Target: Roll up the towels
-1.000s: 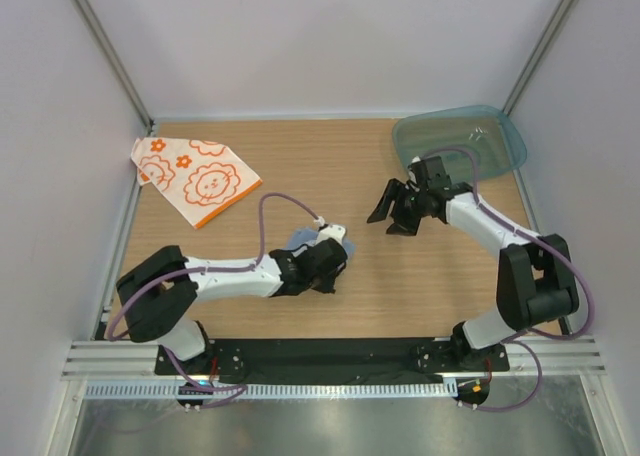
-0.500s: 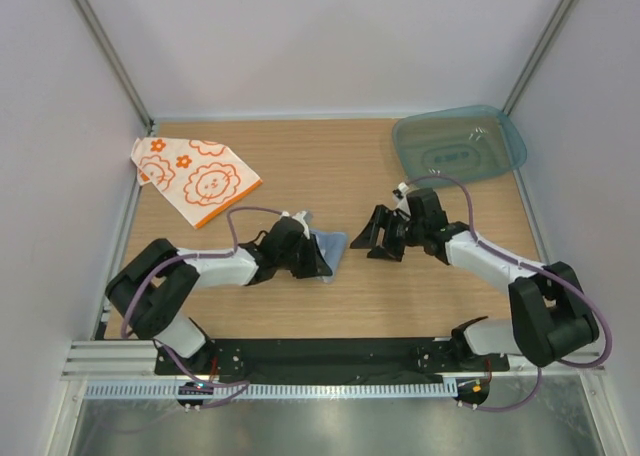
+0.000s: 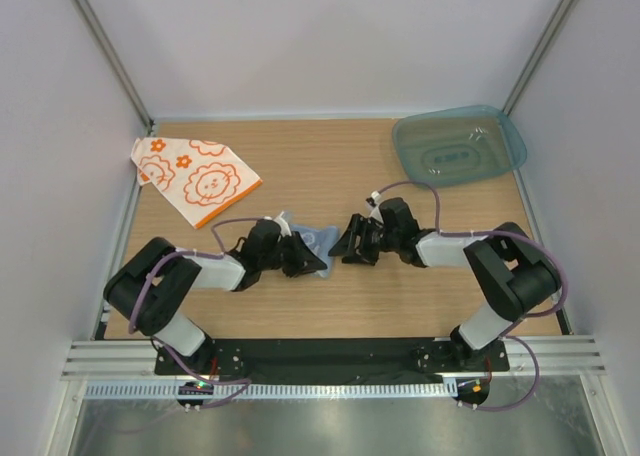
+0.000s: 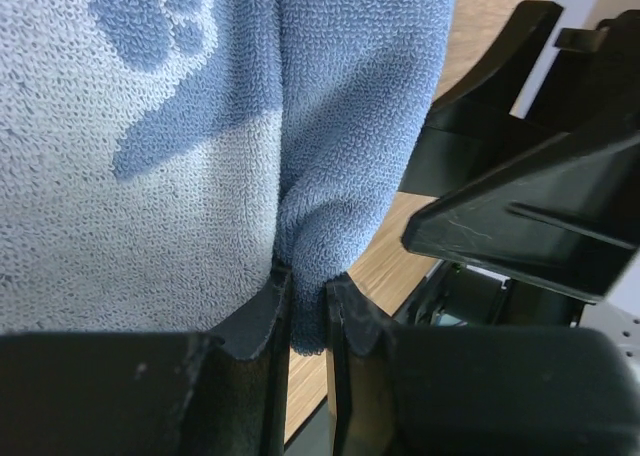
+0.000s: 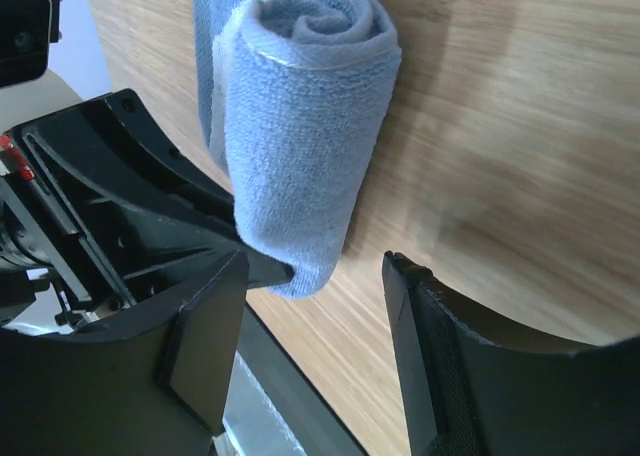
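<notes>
The right gripper (image 5: 320, 276), fingers wide, has been brought left to the blue towel (image 5: 300, 146) (only partly rolled), which is pinched by the left gripper (image 4: 308, 304); it may be passed across next.

The blue towel (image 5: 300, 136) is pale, the white towel (image 3: 200, 181) orange-flowered and orange-edged, the tray (image 3: 460, 148) teal.

The top view was bright and evenly lit from overhead, the arms (image 3: 210, 271) casting only faint, soft shadows on the wooden table (image 3: 300, 166); a faint sheen sat on the teal tray (image 3: 510, 151). Up close, the blue towel (image 4: 150, 226) looked washed pale on its left (terry loops crisp), and soft shadow bands crossed the wood in the right wrist view.
</notes>
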You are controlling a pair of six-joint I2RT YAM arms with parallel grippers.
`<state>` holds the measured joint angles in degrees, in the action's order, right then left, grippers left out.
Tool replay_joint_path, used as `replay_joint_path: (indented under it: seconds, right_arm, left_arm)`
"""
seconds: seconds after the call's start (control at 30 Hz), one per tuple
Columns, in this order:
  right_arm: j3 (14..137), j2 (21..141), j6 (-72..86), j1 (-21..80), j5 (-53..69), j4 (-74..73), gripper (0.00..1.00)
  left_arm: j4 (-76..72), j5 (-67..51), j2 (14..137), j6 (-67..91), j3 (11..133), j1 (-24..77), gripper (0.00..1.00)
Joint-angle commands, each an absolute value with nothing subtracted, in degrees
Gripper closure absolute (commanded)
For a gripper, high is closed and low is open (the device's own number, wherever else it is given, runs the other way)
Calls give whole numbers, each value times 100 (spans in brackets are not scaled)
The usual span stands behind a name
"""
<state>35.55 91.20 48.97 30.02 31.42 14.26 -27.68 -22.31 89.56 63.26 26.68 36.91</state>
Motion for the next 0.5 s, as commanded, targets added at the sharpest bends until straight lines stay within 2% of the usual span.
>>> replay_joint_path:
  seconds: [0.0,0.23,0.47]
  right_arm:
    - [3516,9342,5088,3050,3085,2346,37]
    - [3603,9808,5194,3164,3032,2874,39]
    - [3656,10212,5282,3261,2962,3190,45]
  left_arm:
    - [-3348,-2522,9044,6521,2593,3569,100]
    - [-3700,-2759,9369,6644,2505,3481,100]
    - [-4025,-2821,9510,6732,2391,3454,100]
